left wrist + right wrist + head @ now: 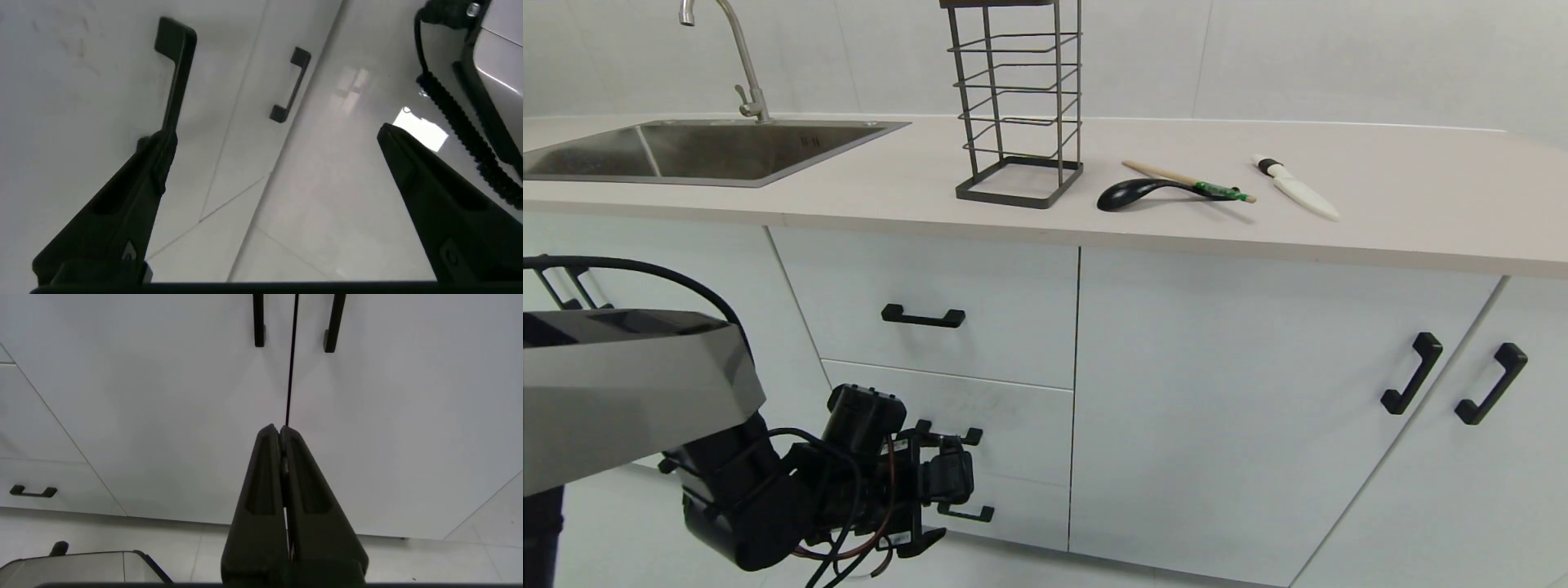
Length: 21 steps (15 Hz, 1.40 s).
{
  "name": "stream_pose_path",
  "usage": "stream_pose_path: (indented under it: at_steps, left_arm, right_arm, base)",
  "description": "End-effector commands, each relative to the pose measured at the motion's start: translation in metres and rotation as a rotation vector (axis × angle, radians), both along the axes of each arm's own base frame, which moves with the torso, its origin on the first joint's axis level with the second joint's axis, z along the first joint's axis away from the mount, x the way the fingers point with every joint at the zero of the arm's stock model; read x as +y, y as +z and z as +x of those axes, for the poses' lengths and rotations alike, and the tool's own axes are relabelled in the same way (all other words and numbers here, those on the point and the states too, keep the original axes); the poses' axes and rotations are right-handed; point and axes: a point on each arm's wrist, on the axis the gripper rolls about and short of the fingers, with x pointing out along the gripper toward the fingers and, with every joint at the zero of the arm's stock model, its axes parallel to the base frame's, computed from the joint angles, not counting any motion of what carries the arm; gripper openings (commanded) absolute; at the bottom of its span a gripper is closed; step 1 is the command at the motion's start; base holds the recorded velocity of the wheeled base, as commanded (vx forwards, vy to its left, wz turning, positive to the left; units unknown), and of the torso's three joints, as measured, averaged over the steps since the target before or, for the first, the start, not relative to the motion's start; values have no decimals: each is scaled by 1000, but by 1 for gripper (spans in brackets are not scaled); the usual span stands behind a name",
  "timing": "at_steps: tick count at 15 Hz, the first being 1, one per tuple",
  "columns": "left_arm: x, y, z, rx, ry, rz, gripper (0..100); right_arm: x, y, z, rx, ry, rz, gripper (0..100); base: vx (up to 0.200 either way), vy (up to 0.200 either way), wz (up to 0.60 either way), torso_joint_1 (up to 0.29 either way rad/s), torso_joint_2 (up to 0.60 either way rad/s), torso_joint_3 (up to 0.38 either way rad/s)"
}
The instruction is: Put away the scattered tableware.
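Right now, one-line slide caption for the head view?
Left gripper open, low at the drawer fronts; black spoon, chopsticks and white knife lie on the counter beside the wire rack.

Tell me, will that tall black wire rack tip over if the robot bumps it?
Probably, if bumped high: the tall black wire rack is much taller than its small base. Thin open wire looks light, so a low push would likely slide it along the smooth pale countertop. It seems stiff, not bendy.
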Motion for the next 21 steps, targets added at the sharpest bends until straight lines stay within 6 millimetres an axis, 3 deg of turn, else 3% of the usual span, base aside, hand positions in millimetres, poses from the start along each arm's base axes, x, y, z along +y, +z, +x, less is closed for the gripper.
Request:
stream_pose_path:
  at_steps: [1, 12, 15, 21]
  left_arm:
    - [-3, -13, 8, 7, -1, 2, 100]
    - [-4, -46, 50, -115, -99, 27, 100]
    - [-3, -59, 50, -77, -96, 33, 100]
    - [-2, -59, 40, -49, -105, 40, 100]
  right_arm:
    - [0, 0, 0, 0, 0, 0, 0]
    - [0, 0, 0, 1, 0, 0, 0]
    - [0, 0, 0, 1, 0, 0, 0]
    - [0, 0, 0, 1, 0, 0, 0]
  base:
    - [0, 0, 0, 0, 0, 0]
    - [0, 0, 0, 0, 0, 0]
    - [0, 0, 0, 0, 0, 0]
    - [0, 0, 0, 0, 0, 0]
